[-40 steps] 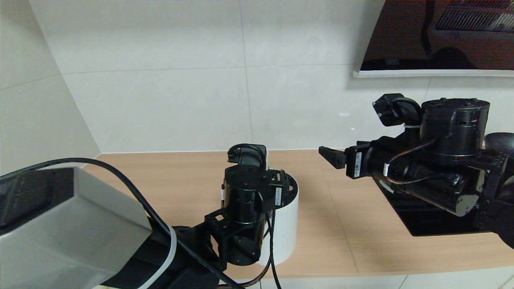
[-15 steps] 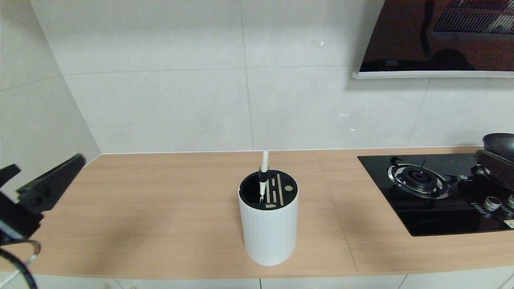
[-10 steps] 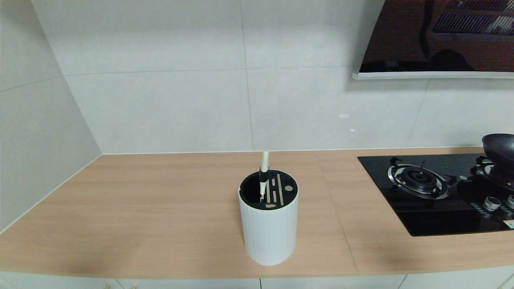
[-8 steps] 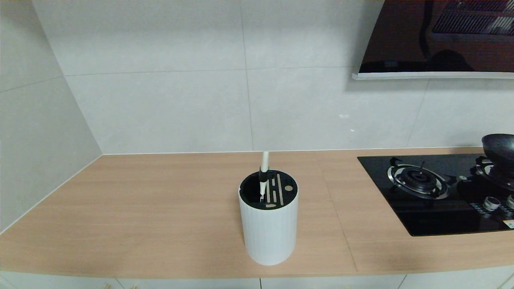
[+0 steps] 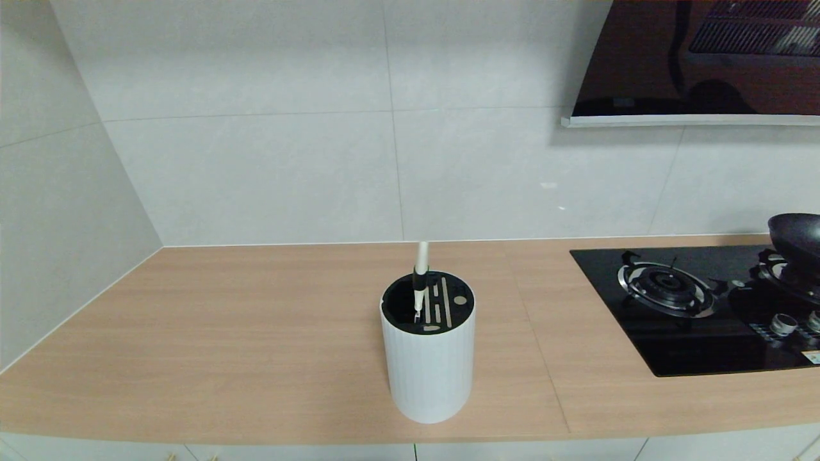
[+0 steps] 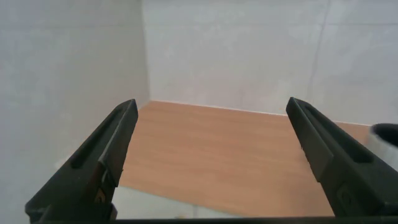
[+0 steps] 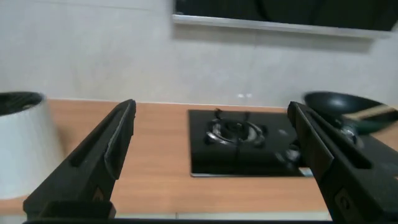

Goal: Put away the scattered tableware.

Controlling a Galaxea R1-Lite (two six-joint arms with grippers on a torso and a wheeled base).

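A white cylindrical holder with a black slotted top stands near the front of the wooden counter. A utensil with a cream handle and black collar stands upright in the holder's open compartment. My left gripper is open and holds nothing; it looks over the counter's left end, with the holder's rim at the view's edge. My right gripper is open too, nothing between its fingers, facing the stove, with the holder off to one side.
A black gas stove with burners and knobs takes up the counter's right part, and a dark pan sits on its far right burner. A range hood hangs above it. Tiled walls close the back and left.
Both arms, which hung over the holder and stove, have drawn back out of the head view. The utensil now stands free in the holder. Nothing else has shifted in the last half second.
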